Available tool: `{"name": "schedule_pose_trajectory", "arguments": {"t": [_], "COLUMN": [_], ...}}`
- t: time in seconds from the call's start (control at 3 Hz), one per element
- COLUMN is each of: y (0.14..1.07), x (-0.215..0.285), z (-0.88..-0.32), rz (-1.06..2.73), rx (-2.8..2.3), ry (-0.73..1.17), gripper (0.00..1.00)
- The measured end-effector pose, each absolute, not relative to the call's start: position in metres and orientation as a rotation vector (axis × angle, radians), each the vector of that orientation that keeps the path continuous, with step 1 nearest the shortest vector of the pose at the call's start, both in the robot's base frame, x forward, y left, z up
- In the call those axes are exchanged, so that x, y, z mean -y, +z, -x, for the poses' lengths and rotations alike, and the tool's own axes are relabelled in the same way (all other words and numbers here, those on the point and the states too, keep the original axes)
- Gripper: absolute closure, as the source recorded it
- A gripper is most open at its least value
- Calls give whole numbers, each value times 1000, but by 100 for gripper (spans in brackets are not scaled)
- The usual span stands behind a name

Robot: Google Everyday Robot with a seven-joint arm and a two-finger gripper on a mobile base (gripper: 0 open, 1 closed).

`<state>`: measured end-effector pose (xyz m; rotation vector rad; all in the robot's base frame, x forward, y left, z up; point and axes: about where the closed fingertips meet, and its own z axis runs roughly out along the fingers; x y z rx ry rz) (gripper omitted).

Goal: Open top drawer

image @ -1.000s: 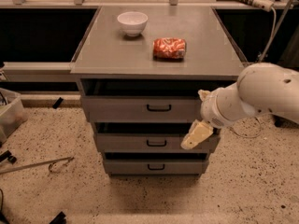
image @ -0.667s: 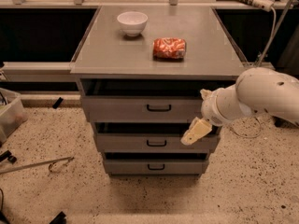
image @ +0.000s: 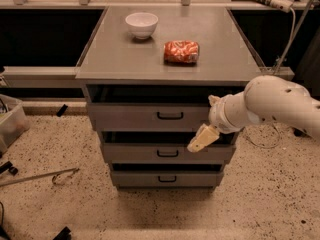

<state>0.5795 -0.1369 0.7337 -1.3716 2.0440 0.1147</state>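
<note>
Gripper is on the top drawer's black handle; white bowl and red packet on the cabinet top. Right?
No. The camera view shows the gripper right of the top drawer's handle, by the front's lower right corner. The white bowl and red packet do sit on the cabinet top.

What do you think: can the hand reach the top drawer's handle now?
Probably yes: the hand hangs right of and below the top drawer's handle, with nothing visible between them.
</note>
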Motion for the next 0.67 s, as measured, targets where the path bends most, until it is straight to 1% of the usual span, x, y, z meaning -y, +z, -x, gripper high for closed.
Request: {"name": "schedule_pose_trajectory", "arguments": {"t": [0.67], "y": [692], "x": [118], "z": [-623], "rz": [1374], "rx": [-2033], "ry": [189], "gripper": [0]}}
